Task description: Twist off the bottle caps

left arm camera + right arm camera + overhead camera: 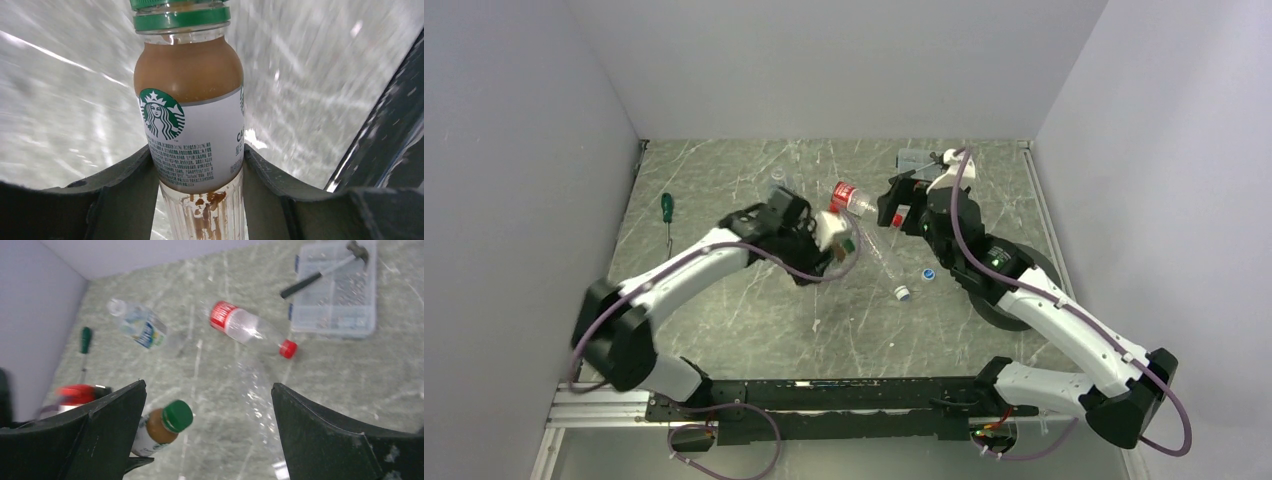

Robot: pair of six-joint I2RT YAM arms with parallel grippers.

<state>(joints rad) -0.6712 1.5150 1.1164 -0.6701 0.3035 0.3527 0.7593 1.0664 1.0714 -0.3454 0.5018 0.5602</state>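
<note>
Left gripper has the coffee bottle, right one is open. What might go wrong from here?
1. The left gripper clamps the coffee bottle low, far from its green cap; twisting may turn or slip it.
2. The brown liquid sits at the cap end, so it may spill once loosened.
3. The open right gripper could knock the slim clear bottle lying nearby.

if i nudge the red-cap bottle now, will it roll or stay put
It will likely roll: the red-cap bottle is round and lies on its side. It looks clear and empty, so it is probably light and easy to skid.
</note>
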